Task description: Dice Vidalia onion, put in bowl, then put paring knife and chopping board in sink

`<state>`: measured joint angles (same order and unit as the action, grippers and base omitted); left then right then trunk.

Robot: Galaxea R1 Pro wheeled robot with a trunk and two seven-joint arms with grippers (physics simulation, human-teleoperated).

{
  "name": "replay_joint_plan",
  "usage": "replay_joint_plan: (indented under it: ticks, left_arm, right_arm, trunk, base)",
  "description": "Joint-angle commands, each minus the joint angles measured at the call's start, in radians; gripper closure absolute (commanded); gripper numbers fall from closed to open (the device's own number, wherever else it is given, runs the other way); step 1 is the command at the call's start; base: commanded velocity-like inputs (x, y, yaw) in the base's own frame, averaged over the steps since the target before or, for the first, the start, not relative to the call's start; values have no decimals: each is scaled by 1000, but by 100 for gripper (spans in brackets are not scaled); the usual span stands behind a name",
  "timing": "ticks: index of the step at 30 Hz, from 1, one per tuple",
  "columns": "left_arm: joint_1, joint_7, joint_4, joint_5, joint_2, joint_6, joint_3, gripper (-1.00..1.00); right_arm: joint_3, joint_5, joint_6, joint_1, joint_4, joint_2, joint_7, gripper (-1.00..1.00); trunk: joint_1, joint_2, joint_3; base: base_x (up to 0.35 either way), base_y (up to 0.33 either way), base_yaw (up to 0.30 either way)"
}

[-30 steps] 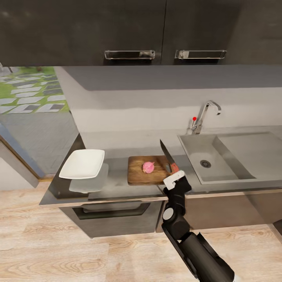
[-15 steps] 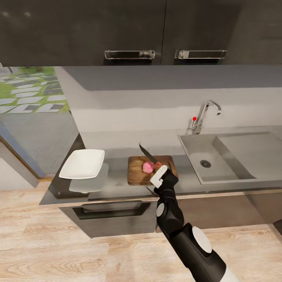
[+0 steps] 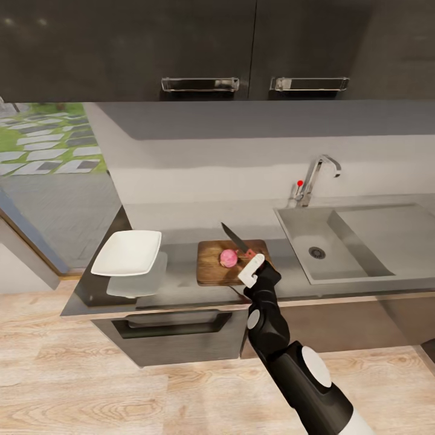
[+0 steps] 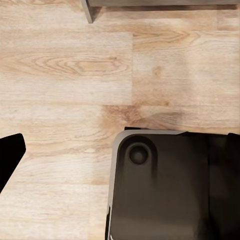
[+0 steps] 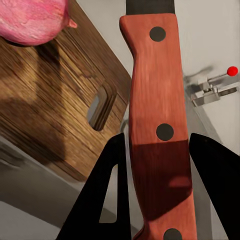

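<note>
Onion (image 3: 228, 258) whole, resting on the chopping board (image 3: 211, 272) on the countertop (image 3: 181, 290), between the white bowl (image 3: 127, 252) and the sink (image 3: 338, 241). Right gripper (image 3: 252, 267) clenched on the knife (image 3: 237, 240) by its red handle (image 5: 160, 130); blade raised, angled up and back over the onion. Left gripper state cannot be told; left wrist camera faces wood floor (image 4: 65, 75).

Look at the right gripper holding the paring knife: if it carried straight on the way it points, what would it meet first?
Probably the Vidalia onion on the chopping board. The right gripper aims the paring knife past it, though depth is unclear, so the blade might clear it.
</note>
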<state>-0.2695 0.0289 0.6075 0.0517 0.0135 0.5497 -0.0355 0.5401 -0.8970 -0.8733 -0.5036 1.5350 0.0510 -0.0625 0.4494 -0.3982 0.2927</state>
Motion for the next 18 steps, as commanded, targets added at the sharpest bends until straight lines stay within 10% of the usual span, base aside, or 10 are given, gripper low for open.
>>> replay_joint_plan:
  ticks: [1, 18]
  left_arm:
    - [0, 2, 2, 5, 0, 1, 2, -100]
    - [-1, 2, 2, 4, 0, 1, 2, -100]
  right_arm:
    - [1, -9, -6, -1, 1, 0, -7, 100]
    - [-14, -8, -6, -1, 1, 6, -6, 100]
  trunk:
    - [1, -2, 2]
    - [1, -2, 2]
  base:
    - [0, 0, 0]
    - [0, 0, 0]
